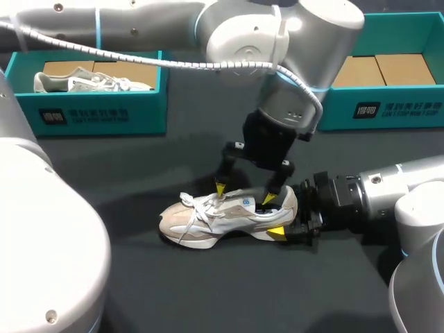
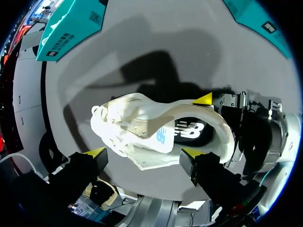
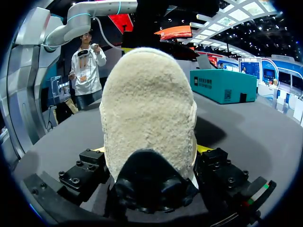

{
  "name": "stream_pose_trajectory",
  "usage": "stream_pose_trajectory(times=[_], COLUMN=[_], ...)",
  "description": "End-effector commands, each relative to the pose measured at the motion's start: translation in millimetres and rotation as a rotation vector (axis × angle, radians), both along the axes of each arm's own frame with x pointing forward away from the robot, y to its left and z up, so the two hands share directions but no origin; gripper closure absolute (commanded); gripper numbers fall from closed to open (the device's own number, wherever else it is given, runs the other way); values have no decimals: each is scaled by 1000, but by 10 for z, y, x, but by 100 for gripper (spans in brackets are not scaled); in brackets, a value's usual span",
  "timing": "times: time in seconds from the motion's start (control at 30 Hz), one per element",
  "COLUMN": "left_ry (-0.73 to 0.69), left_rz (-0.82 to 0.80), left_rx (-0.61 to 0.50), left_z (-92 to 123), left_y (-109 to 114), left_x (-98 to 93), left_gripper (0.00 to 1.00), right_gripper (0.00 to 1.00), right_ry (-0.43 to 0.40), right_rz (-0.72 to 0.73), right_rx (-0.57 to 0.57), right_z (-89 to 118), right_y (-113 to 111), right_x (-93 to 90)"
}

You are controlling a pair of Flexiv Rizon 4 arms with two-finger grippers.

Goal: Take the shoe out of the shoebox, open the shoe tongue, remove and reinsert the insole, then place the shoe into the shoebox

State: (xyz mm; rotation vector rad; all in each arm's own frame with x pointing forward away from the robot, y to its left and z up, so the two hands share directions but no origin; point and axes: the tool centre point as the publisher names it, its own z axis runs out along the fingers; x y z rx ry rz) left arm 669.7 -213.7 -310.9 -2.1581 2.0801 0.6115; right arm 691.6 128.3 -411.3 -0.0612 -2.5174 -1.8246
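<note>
Beige and white lace-up trainer (image 1: 222, 218) lay on its sole near the middle of the dark grey surface (image 1: 139, 277), outside both boxes, toe towards my left side. My right pincer (image 1: 286, 218) came in low from the right and was clenched on the trainer's fuzzy heel (image 3: 147, 109), one yellow-tipped finger on either side of it. My left pincer (image 1: 245, 194) hung just above the trainer with its fingers spread and released. One tip was by the laces and the other at the mouth of the trainer. From the left wrist, the white tongue (image 2: 158, 137) lay ahead of and between those spread tips, and a dark insole (image 2: 189, 132) showed inside the opening. A teal cardboard shoebox (image 1: 90, 114) stood at the far left of the surface with another pale trainer (image 1: 90, 82) lying in it. A second teal shoebox (image 1: 388, 104) stood at the far right, well apart from the trainer.
</note>
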Motion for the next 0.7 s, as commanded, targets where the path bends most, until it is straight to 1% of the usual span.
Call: stream_pose_trajectory(times=[0.03,0.1,0.2,0.3,0.43,0.53,0.6,0.7], left_ry=[1,3,8,9,16,34,42,67], left_rz=[3,6,15,23,30,32,35,42], left_rx=[38,41,52,61,72,86,94,118], left_z=[-107,-141,-190,-230,-281,-319,-336,-350], left_y=[-85,-90,-97,-100,-105,-94,-73,-24], left_x=[-6,3,29,51,79,99,105,101], left_gripper=[5,6,4,6,7,10,17,18], right_gripper=[100,100,100,100,100,100,100,100], right_ry=[0,0,0,0,0,0,0,0], right_rz=[0,0,0,0,0,0,0,0], right_rx=[-3,-3,-3,-3,-3,-3,-3,-3], right_z=[11,11,11,11,11,11,11,11], right_y=[0,0,0,0,0,0,0,0], right_x=[-7,-7,-7,-7,-7,-7,-7,-7])
